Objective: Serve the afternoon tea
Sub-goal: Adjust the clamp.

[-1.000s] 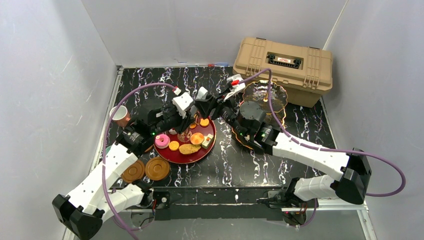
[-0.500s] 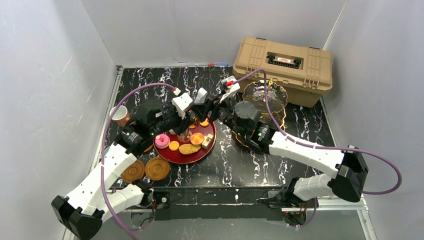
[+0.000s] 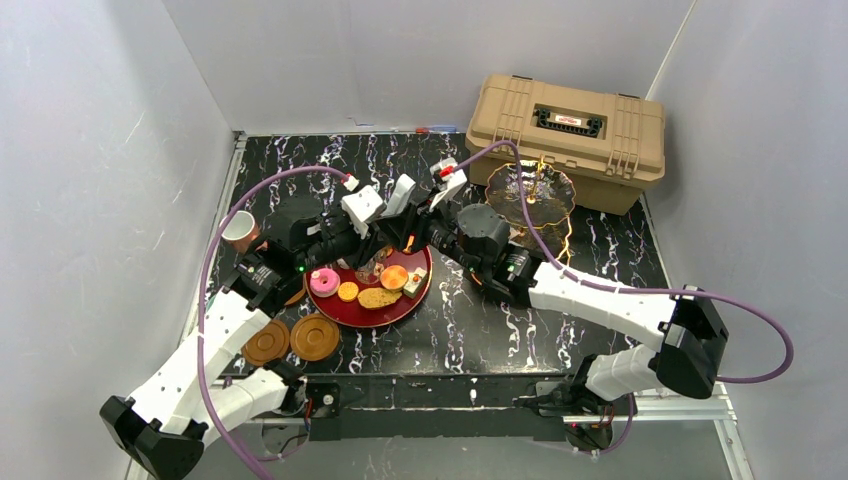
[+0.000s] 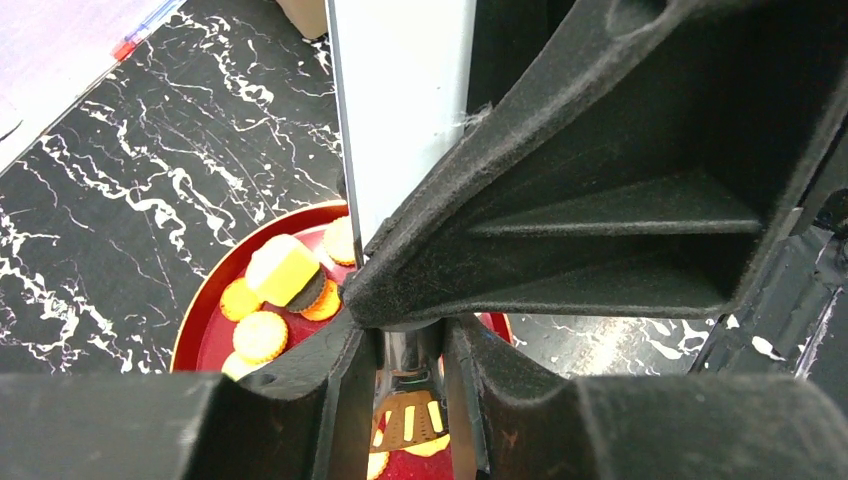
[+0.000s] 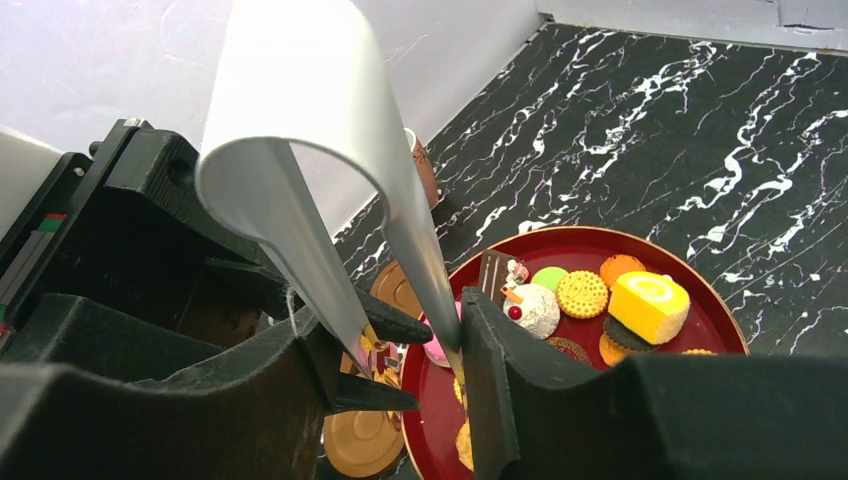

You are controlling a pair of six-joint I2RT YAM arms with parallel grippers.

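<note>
Small pastries lie on a round red tray (image 3: 345, 311), among them a pink doughnut (image 3: 323, 282) and a yellow roll cake (image 5: 650, 305) (image 4: 282, 270). Both grippers meet over the tray's far side on the metal tongs (image 5: 300, 130). My left gripper (image 3: 385, 232) (image 4: 405, 390) is shut on the tongs' arms, and their slotted tip shows between its fingers. My right gripper (image 3: 425, 215) (image 5: 400, 350) has a finger pressed against each arm just below the looped end. The glass stand (image 3: 530, 195) is at the back right. A pinkish cup (image 3: 240, 232) and two brown saucers (image 3: 267, 343) sit at the left.
A tan plastic case (image 3: 565, 135) stands in the back right corner, right behind the stand. Grey walls close in the black marble table on three sides. Purple cables arch over both arms. A pen (image 3: 425, 129) lies by the back wall.
My right gripper has come down a little at the tongs over the tray's far edge, and its fingers have drawn in on them. The left gripper has kept its hold.
</note>
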